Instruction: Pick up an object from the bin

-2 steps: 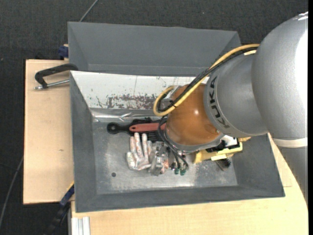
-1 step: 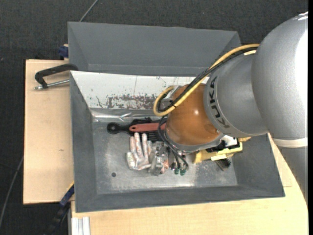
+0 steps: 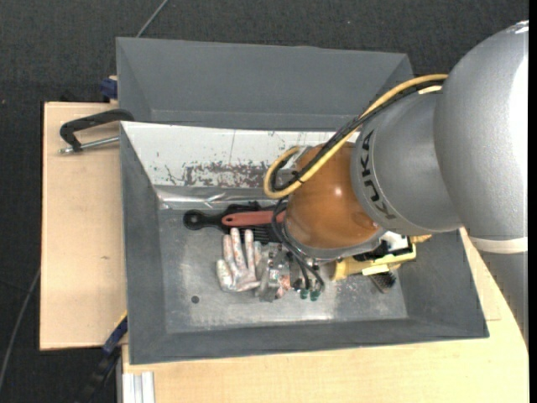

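Note:
My gripper (image 3: 289, 278) hangs low over the middle of the bin floor, just under the arm's orange cover. Right against its left side lies a pale pink and white ribbed thing (image 3: 237, 263), shaped like a small hand or glove. Behind that, a tool with a black handle and a red grip (image 3: 228, 219) lies crosswise near the back wall, its right end hidden under the arm. To the gripper's right a yellow and white object (image 3: 382, 259) pokes out from beneath the arm.
A small dark piece (image 3: 385, 282) lies at the front right beside the yellow object. The bare floor on the left carries one tiny dark dot (image 3: 195, 300). The arm covers the bin's right half.

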You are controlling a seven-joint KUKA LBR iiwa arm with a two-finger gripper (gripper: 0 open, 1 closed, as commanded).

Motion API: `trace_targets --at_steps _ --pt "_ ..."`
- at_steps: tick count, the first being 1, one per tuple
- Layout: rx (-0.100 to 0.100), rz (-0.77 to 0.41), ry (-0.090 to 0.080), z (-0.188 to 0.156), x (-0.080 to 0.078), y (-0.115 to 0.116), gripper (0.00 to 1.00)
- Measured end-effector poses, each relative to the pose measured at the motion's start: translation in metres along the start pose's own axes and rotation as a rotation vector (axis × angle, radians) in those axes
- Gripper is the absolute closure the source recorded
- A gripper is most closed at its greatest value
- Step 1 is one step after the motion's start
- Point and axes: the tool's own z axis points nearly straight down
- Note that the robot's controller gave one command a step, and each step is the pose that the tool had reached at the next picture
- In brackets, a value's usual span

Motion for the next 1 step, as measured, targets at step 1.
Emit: trace_targets --at_steps 1 --pt "0.0 0.0 -0.001 -0.0208 0.0001 0.0001 1.0"
